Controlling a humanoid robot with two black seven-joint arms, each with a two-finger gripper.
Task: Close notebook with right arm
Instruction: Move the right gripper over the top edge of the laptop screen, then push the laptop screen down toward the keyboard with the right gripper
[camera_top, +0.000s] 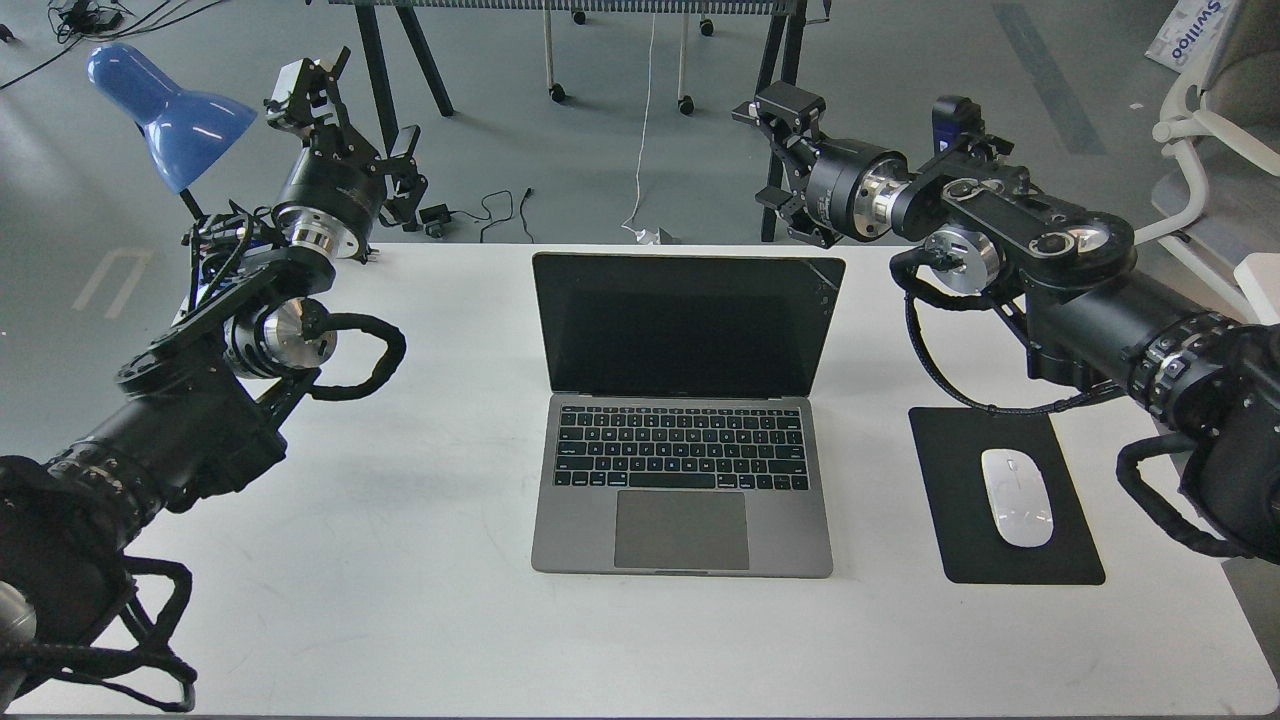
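The notebook (683, 470) stands open in the middle of the white table (420, 560), its dark screen (685, 322) upright and facing me, the keyboard and trackpad towards me. My right arm (1010, 225) comes in from the right with a blue wrist module (955, 115). Its gripper (765, 155) hangs above the table's far edge, just beyond the screen's top right corner and apart from it. Its fingers look spread and hold nothing. My left gripper (355, 110) is raised at the far left, open and empty.
A black mouse pad (960, 450) with a white mouse (1016, 497) lies right of the notebook, under my right forearm. A blue desk lamp (170, 110) stands at the far left behind my left arm. A white chair (1210, 130) is at the far right.
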